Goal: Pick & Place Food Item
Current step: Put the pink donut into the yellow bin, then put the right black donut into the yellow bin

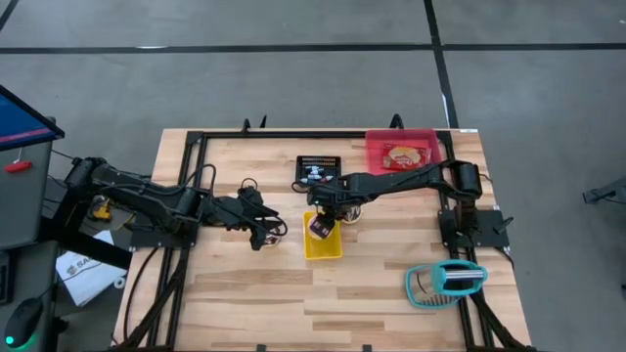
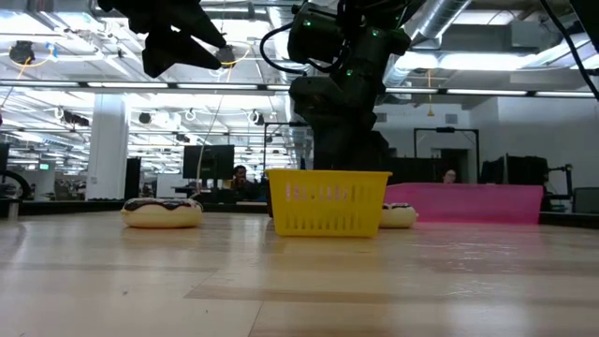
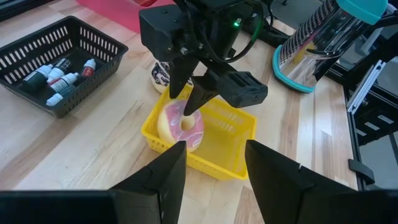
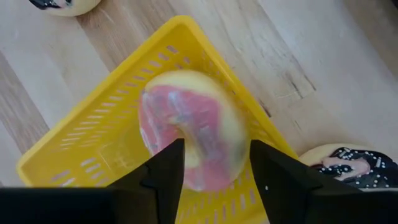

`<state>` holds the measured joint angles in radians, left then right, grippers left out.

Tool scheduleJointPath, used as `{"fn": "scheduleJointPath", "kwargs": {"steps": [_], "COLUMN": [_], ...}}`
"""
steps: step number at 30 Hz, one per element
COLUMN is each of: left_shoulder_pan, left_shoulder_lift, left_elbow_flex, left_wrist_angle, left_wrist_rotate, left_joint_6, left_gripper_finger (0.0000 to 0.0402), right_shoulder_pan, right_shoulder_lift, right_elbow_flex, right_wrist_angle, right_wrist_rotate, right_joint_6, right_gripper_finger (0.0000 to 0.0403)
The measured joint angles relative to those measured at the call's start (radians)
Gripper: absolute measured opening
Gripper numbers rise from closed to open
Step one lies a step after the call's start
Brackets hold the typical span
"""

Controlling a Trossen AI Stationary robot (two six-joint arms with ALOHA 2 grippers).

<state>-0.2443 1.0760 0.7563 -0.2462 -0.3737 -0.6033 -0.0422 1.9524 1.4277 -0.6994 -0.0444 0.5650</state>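
A pink-frosted donut (image 4: 193,137) stands tilted inside the yellow basket (image 1: 325,244), leaning on the basket's wall at the far end. My right gripper (image 4: 214,162) points down into the basket from above, open. One finger stands at the donut's hole and the other outside its rim. My left gripper (image 3: 211,162) hangs open above the table to the left of the basket, with nothing between its fingers. A chocolate donut (image 2: 161,212) lies on the table below it. My right gripper has one side of the pink donut's ring (image 4: 224,155) between its two fingers, which come from above and point down. A narrow gap shows beside the outer finger (image 4: 267,168). Whether the fingers touch the donut I cannot tell.
Another chocolate donut (image 3: 163,74) lies on the table just beyond the basket. A black basket of small bottles (image 1: 318,168) and a pink tray (image 1: 401,152) stand at the far edge. A teal strainer (image 1: 445,284) sits near the right front.
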Motion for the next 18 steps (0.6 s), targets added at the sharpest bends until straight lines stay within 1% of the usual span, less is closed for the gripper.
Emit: {"fn": "scheduleJointPath", "kwargs": {"steps": [5,14,18], "left_shoulder_pan": [0.0,0.0,0.0], "left_shoulder_lift": [0.0,0.0,0.0], "left_elbow_flex": [0.0,-0.001,-0.001], "left_wrist_angle": [0.0,0.0,0.0], "left_wrist_rotate": [0.001,0.003,0.003], "left_joint_6": [0.0,0.0,0.0], "left_gripper_finger": [0.0161,0.0161,0.0161], "right_shoulder_pan": [0.002,0.008,0.018], "right_shoulder_lift": [0.0,-0.005,-0.005], "right_elbow_flex": [0.0,0.002,0.037], "right_wrist_angle": [-0.001,-0.001,-0.038], "right_wrist_rotate": [0.0,0.006,0.042], "right_joint_6": [0.018,0.044,0.043], "right_gripper_finger": [0.0183,0.0181,0.0181]}}
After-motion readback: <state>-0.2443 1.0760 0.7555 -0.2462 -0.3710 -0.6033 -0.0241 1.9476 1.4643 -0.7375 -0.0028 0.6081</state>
